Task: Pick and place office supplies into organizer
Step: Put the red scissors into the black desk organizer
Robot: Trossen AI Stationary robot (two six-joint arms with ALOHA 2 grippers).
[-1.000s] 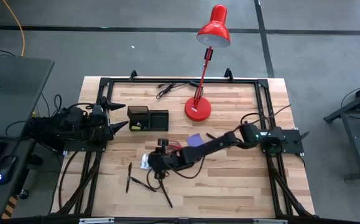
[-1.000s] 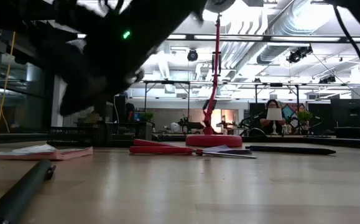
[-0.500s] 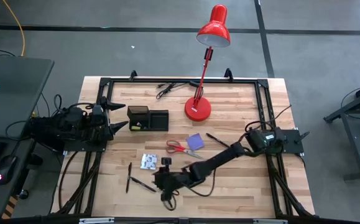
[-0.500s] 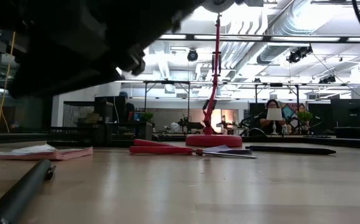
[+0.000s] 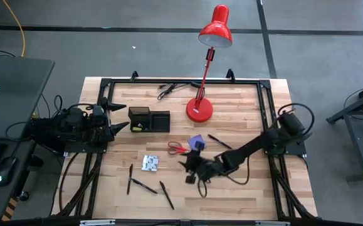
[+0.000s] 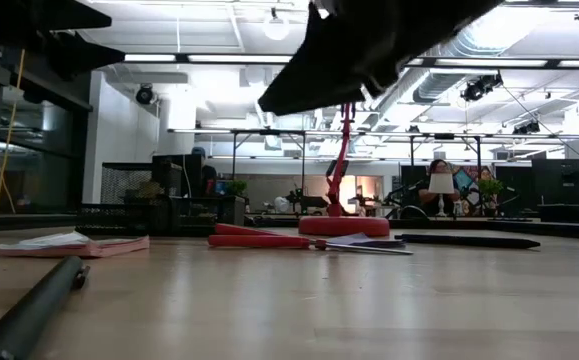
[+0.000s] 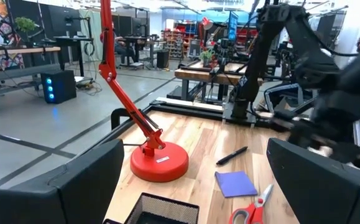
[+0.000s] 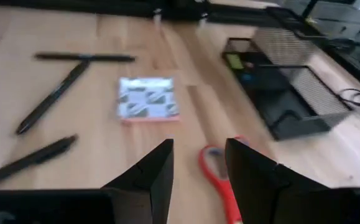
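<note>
1. Table (image 5: pixel 244 194): light wood top bounded by a black frame rail along the far edge and both sides. The widest bare stretch lies along the near right; the far right corner is also bare.
2. Right arm: reaches from its base at the table's right edge toward the centre. The right gripper (image 5: pixel 192 166) hangs above the board just on the near side of the scissors. Its fingers (image 8: pixel 148 171) stand a little apart with nothing between them.
3. Left arm: parked at the left edge. The left gripper (image 5: pixel 115 117) points at the organizer, fingers spread wide, nothing held.
4. Red lamp (image 5: pixel 200 110): round base stands just right of the organizer, head leaning out over the far edge.
5. Organizer (image 5: pixel 148 120): left of centre toward the far side, close to the left gripper; the cup section on its left holds something yellow-green, the tray section on its right looks bare.
6. Red-handled scissors (image 5: pixel 179 148): flat at mid-table, just beside the purple pad (image 5: pixel 197 140).
7. Patterned packet (image 5: pixel 150 163): flat, left of the scissors, apart from them.
8. Pens: three (image 5: pixel 143 186) scattered near the front left edge, well apart from the organizer; one (image 5: pixel 219 141) right of the pad.
9. Black cable (image 5: pixel 168 91): lies by the far rail.
</note>
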